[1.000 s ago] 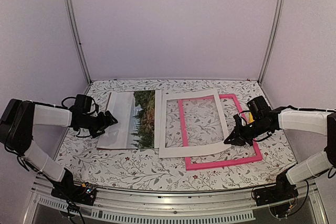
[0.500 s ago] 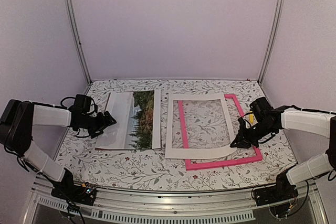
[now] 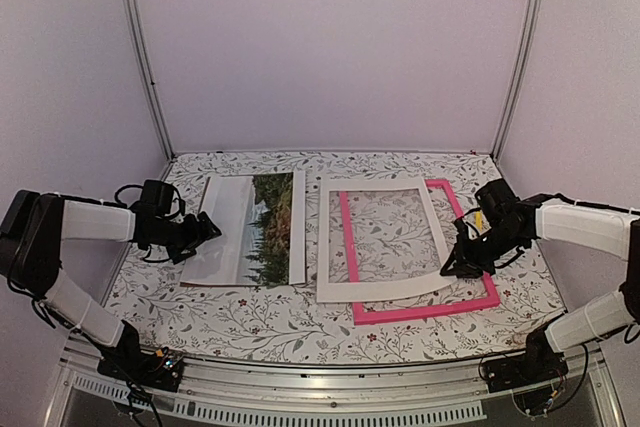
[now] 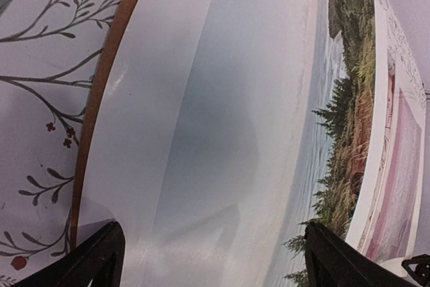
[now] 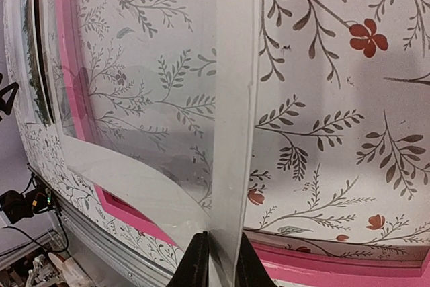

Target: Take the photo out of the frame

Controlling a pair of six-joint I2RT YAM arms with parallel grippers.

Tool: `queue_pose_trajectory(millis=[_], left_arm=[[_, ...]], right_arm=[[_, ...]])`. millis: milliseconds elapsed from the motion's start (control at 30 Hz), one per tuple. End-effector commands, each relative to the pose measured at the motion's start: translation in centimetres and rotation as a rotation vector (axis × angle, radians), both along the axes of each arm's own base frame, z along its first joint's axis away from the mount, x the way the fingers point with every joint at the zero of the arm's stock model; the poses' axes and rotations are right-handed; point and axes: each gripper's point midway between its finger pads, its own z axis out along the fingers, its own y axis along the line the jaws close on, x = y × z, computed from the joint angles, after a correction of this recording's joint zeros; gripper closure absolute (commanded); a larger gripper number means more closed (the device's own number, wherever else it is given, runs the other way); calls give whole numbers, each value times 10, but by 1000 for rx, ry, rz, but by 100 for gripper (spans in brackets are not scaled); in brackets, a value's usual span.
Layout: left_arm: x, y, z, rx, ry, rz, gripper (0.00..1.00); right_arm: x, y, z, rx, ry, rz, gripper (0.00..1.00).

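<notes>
On the right side, the right gripper [image 3: 453, 265] pinches the white mat [image 3: 375, 290] over the frame [image 3: 425, 313]. The left gripper [image 3: 207, 228], fingers spread, sits at the photo [image 3: 262, 227], apparently already out. Next: set mat down.

The photo [image 4: 222, 132] is cut off by the left wrist view's edges; the backing board [image 4: 99, 95] beneath is seen only as a sliver. The frame [image 3: 430, 309] is partly covered by the white mat [image 3: 375, 290].

frame [image 3: 420, 312] pink | mat [image 3: 375, 290] white | photo [image 3: 250, 232] white-margined, green trees | table [image 3: 250, 319] floral
</notes>
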Motion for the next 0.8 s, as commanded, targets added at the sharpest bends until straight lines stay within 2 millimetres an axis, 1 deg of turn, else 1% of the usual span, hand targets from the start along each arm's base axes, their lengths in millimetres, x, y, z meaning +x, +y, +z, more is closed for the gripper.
queue_pose_trajectory(millis=[0, 100, 233, 367, 467, 600, 700, 767], left_arm=[[-25, 11, -21, 37, 120, 18, 5], [-24, 11, -19, 39, 115, 18, 5], [-22, 10, -15, 35, 108, 16, 5], [-21, 9, -12, 29, 100, 14, 5], [-20, 9, -8, 31, 90, 15, 4], [-19, 8, -1, 25, 77, 13, 4], [-19, 9, 2, 26, 72, 13, 4], [-19, 9, 5, 30, 67, 14, 4]], right_arm=[[9, -6, 3, -45, -25, 1, 81], [11, -9, 1, -66, -28, -3, 72], [14, -16, 1, -113, -28, -16, 56], [15, -20, 5, -133, -46, -31, 36], [18, -21, 11, -134, -67, -45, 23], [24, -23, 22, -136, -107, -67, 15], [29, -22, 34, -122, -158, -82, 13], [35, -19, 46, -88, -202, -95, 12]])
